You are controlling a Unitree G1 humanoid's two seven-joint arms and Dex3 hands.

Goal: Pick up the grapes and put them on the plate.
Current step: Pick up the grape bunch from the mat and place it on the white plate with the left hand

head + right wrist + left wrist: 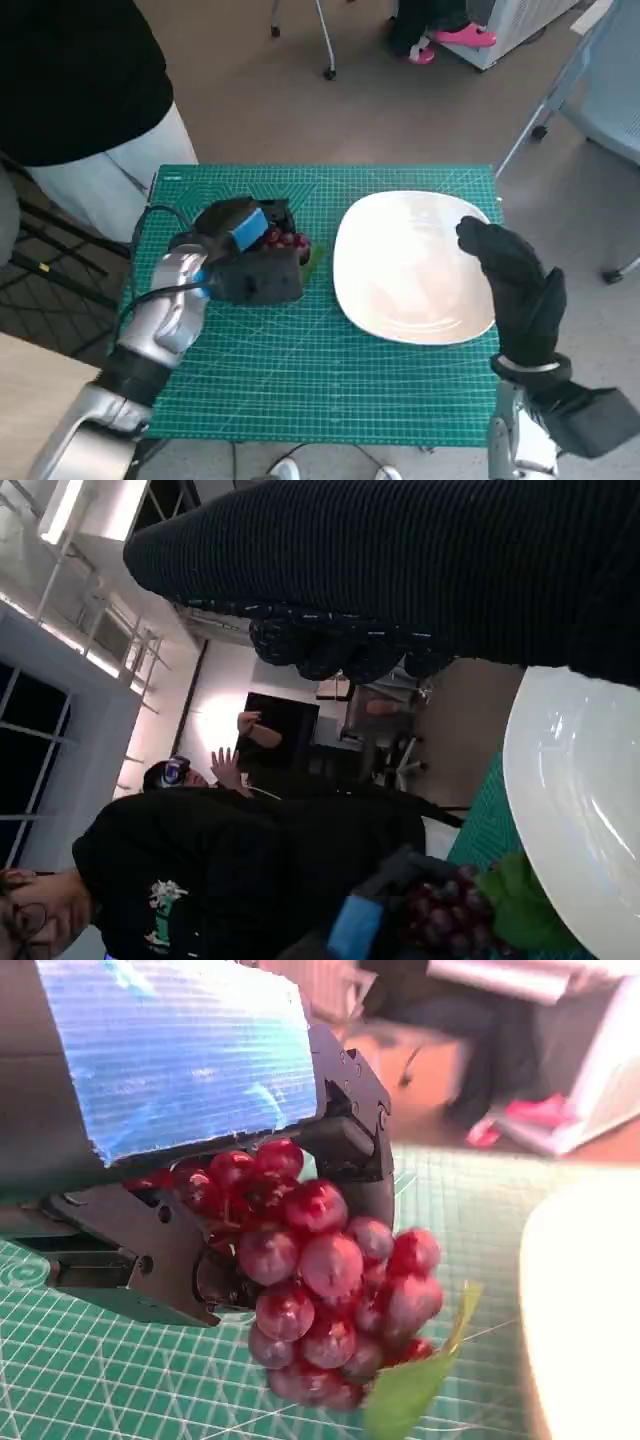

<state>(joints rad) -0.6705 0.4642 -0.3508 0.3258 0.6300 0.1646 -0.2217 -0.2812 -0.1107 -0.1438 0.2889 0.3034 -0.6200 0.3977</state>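
From the head view, the left hand (245,255) sits near the middle of the green worktop (300,370), toward its far edge, with its fingers wrapped about a bunch of red grapes (287,241). The white plate (410,270) lies just beside the grapes, on the side nearer the worktop's right edge. A move across toward that edge would, I judge, carry the fruit over the plate's rim. The right hand (515,280) hangs over the plate's right part, fingers curled together and holding nothing.

The left wrist view shows the grapes (330,1300) gripped under the taped back of the left hand (190,1160), the bunch hanging down with a green leaf (415,1380) at its tip, above the worktop (90,1380). The plate (590,1310) is close.

In the right wrist view, the gloved right hand (420,570) spans the picture, with the plate (580,780) beyond it, the grapes (450,915) near the plate's rim, and a person in black (230,870) nearby.
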